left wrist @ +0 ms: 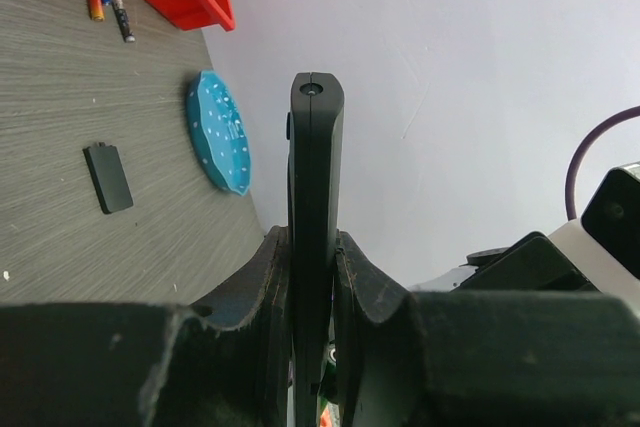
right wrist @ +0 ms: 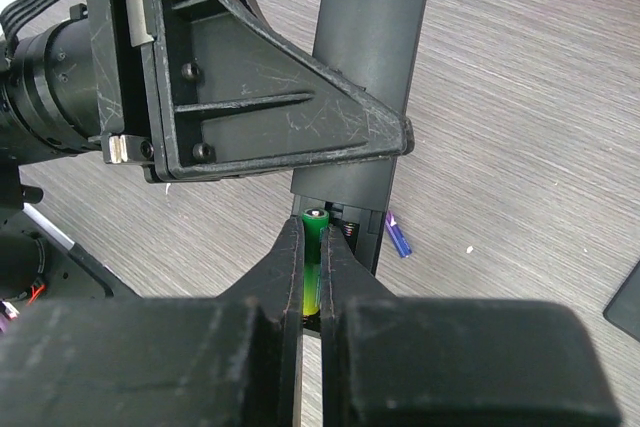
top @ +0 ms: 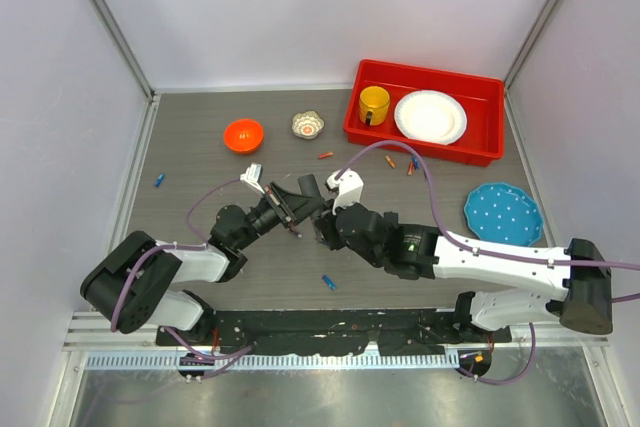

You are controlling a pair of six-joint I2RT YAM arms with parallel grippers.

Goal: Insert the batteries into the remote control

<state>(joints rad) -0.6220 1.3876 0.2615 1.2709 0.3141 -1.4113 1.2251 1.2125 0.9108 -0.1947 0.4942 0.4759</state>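
Observation:
My left gripper [left wrist: 313,247] is shut on the remote control [left wrist: 316,167], a slim black bar held edge-on above the table. In the right wrist view the remote control [right wrist: 372,37] shows its open battery slot [right wrist: 352,219]. My right gripper [right wrist: 313,232] is shut on a green battery [right wrist: 315,247], whose tip sits at the mouth of the slot. In the top view the left gripper [top: 288,207] and right gripper [top: 322,225] meet at mid-table. Loose batteries lie about: a blue one [top: 328,282], another blue one [top: 159,180], an orange one [top: 325,155] and several [top: 410,167] by the bin.
A red bin [top: 420,147] at the back right holds a yellow cup [top: 375,104] and a white plate [top: 430,115]. A blue dotted plate [top: 502,213] lies at the right. An orange bowl [top: 243,134] and a small bowl [top: 308,125] stand at the back. A black battery cover [left wrist: 108,177] lies flat.

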